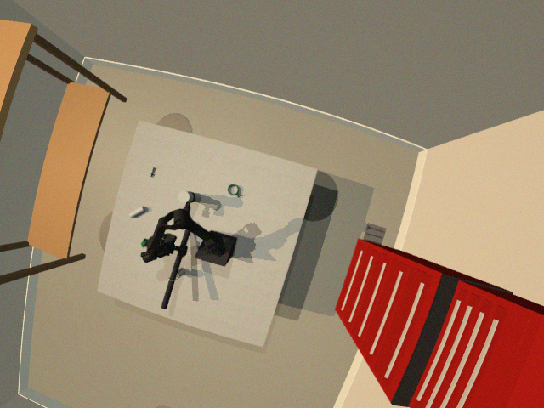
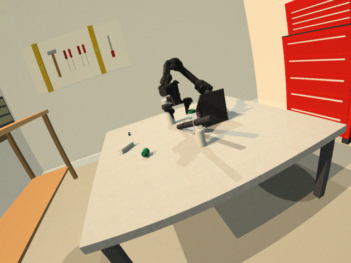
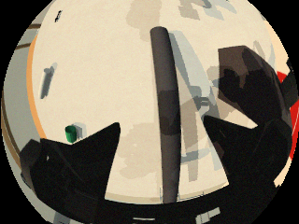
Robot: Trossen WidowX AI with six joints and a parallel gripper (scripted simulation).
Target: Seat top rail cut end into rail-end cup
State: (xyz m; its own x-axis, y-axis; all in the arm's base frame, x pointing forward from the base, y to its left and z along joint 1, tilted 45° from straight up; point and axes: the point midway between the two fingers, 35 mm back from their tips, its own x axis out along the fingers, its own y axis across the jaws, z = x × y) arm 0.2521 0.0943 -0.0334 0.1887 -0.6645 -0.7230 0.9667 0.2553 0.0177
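Pale and faintly mottled, the counter [image 1: 246,307] [image 2: 158,181] [image 3: 126,93] carries the work. Nearest the wrist camera, the gripper [image 2: 180,114] [image 3: 163,123] stands wide apart, holding nothing. Beyond its fingers, the rail [image 1: 172,280] [image 2: 185,124] [image 3: 165,79], a smooth dark round tube, lies between their lines, its long axis running away from the wrist camera. Further off are a matte white cylinder [image 1: 138,212] [image 2: 126,147] [image 3: 47,83] and a small dark piece [image 1: 153,172] [image 2: 129,133] [image 3: 58,16].
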